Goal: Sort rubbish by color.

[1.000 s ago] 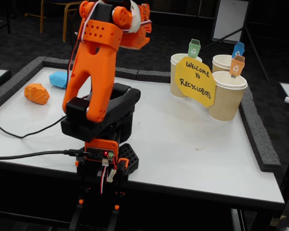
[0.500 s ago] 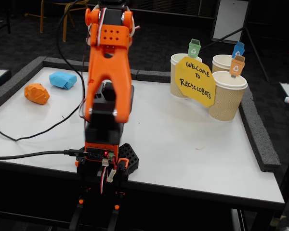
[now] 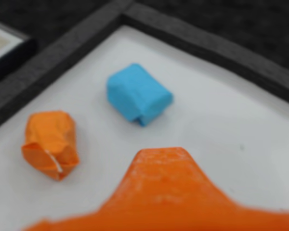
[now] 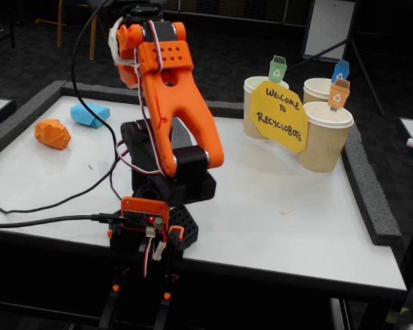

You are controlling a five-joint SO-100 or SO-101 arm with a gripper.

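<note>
orange plastic fills the bottom of the wrist view, a blurred tapering part of the gripper (image 3: 159,163) rising to a blunt tip; only this one piece shows, so i cannot tell whether the gripper is released or clenched, and nothing is seen between its fingers. beyond the tip, on the white counter (image 3: 221,125), lies the blue paper lump (image 3: 137,93), folded into a blocky shape, and to its left and nearer the camera the orange paper lump (image 3: 51,143), crumpled and taller than wide; the two are apart, and neither touches the gripper. a dark grey foam border (image 3: 62,45) runs around the corner of the counter behind them. in the fixed view the orange arm (image 4: 172,103) stands at the front edge of the counter on a black base (image 4: 168,192), its upper end turned to the left, with cables looping off it. the orange lump sits near the far left edge and the blue lump just right of it and farther back, both well apart from the arm's base. on the far right stand three ribbed paper cups (image 4: 323,137) with small bin tags, fronted by a yellow sign (image 4: 281,115) reading "welcome to recyclobots".
</note>
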